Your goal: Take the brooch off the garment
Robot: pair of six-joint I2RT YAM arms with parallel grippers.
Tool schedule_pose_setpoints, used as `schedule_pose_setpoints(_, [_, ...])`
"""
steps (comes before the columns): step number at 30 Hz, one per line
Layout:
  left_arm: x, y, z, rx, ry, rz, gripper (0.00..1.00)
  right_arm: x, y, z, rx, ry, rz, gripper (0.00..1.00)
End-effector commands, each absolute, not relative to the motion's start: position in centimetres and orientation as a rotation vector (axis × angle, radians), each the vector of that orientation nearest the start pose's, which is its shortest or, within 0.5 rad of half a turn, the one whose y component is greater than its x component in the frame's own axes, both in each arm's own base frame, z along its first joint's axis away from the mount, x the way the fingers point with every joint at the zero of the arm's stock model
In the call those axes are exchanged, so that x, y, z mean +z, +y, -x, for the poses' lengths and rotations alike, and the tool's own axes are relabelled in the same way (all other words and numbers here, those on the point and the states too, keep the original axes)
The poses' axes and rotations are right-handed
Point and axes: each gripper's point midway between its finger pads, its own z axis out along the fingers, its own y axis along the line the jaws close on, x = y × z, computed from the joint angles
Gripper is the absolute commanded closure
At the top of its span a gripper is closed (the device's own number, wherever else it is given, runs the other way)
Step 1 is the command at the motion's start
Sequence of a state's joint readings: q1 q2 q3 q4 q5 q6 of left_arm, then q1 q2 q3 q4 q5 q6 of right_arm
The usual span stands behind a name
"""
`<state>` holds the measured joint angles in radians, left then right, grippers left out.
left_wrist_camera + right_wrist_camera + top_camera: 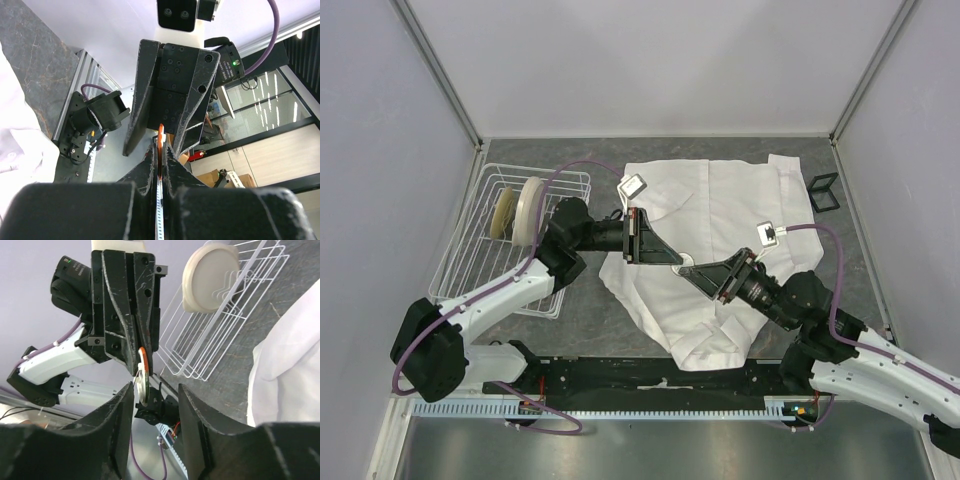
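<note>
The brooch (143,374) is a small disc with an orange rim and a pale grey face, pinched at the tip of my left gripper (160,152), which is shut on it. In the left wrist view the brooch (160,134) shows edge-on as a thin orange line. My right gripper (155,390) is open, its fingertips on either side of the disc and not touching it. The two grippers meet tip to tip, left gripper (672,261) against right gripper (692,272), above the garment (720,205), a white shirt spread flat. No cloth surrounds the disc.
A white wire rack (470,250) holding cream plates (528,208) stands at the left, close to my left arm. A small black wire-frame stand (825,192) sits at the back right, beside the shirt. Grey walls enclose the table.
</note>
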<state>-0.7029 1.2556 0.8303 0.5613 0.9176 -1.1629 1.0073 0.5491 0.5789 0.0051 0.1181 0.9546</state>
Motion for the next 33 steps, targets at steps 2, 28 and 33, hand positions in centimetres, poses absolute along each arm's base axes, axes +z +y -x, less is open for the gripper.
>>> schedule_pose_setpoints(2, [35.0, -33.9, -14.9, -2.065, 1.715, -0.564, 0.98, 29.7, 25.7, -13.8, 1.452, 1.744, -0.032, 0.58])
schedule_pose_setpoints(28, [34.6, -32.4, -16.0, -2.058, 1.759, -0.487, 0.66, 30.3, 24.7, -14.3, 1.379, 1.73, -0.017, 1.0])
schedule_pose_setpoints(33, [33.7, -32.7, -16.1, -2.063, 1.79, -0.506, 0.59, 31.0, 24.7, -14.1, 1.393, 1.717, -0.015, 1.0])
